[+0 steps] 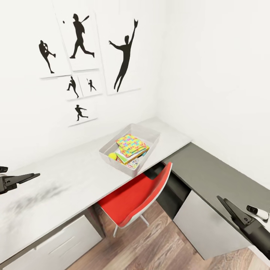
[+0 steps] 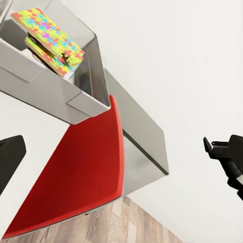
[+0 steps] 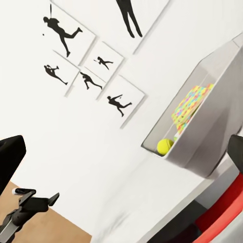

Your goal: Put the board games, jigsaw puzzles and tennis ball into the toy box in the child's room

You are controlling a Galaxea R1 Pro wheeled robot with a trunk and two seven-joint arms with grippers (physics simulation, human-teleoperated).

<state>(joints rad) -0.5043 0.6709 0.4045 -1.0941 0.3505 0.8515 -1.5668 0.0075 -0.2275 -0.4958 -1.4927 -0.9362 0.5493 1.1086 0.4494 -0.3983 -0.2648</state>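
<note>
On the pale grey table [image 1: 75, 168], toward its far right end near the room's corner, sits 1 light grey toy box [image 1: 150, 132]. Inside it, 1 jigsaw puzzle sheet [image 1: 130, 144] lies on top, tilted, its yellow, cyan, pink and orange pieces plain to see; a second patterned layer shows just beneath it in the left wrist view, though whether that is the other puzzle cannot be told for sure. Under and beside the sheet, printed edges of at least 1 board game [image 1: 134, 161] peek out at the box's near side; the exact count of games is hidden by the stack. 1 tennis ball [image 1: 112, 156] rests in the box's near-left corner, touching the bottom beside the stack. A red chair [image 1: 133, 198] is pushed under the table just below the box, and a dark grey lower section [image 1: 213, 172] of desk runs along the right wall. 6 black silhouette posters [image 1: 80, 37] of ball players hang on the far wall above the table. The left gripper [image 1: 22, 179] hovers at the left edge over the table, holding nothing, but how far its fingers are spread cannot be told. The right gripper [image 1: 234, 210] hangs at the near right above the dark section, also empty, its spread unclear.
</note>
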